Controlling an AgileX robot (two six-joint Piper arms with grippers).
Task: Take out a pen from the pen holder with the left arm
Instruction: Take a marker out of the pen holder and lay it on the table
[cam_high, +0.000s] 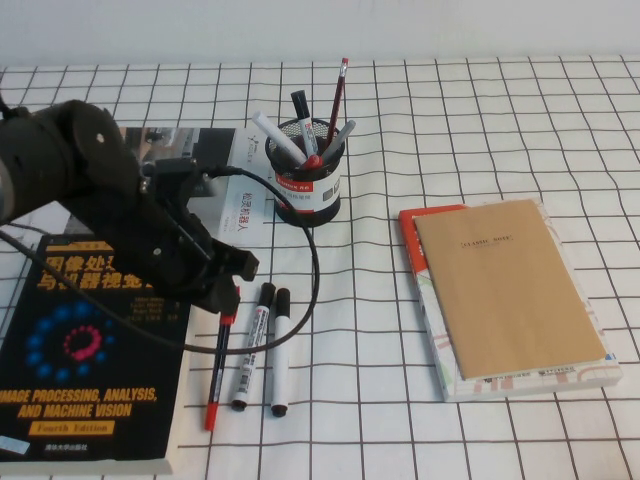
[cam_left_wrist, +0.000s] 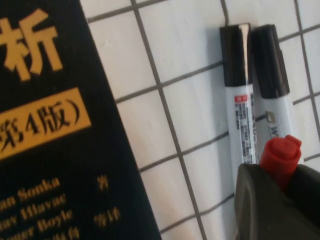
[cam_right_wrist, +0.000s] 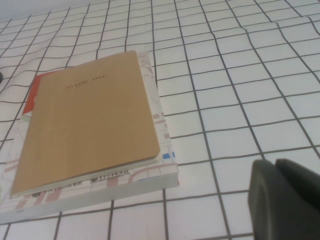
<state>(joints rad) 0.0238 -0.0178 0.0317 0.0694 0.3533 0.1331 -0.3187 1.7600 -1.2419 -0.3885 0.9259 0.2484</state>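
Your left gripper (cam_high: 228, 292) is down low over the worktop (cam_high: 400, 400), in front of the pen holder (cam_high: 310, 195) and well clear of it. It's clamped on the capped top end of a red pen (cam_high: 218, 365). In the left wrist view you can see the red cap pinched between the dark fingers. The pen's body runs from the gripper toward the near edge; can't tell if it rests on the cloth. It sits between the black textbook (cam_high: 90, 350) on its left and two black-capped markers (cam_high: 252, 345) lying side by side just to its right. The pen holder is upright further back and holds several pens and markers. A tan notebook (cam_high: 510, 290) lies on a larger book off to the right. Your right gripper (cam_right_wrist: 287, 200) shows only in its own wrist view, near that stack, over the grid cloth; can't tell its state.
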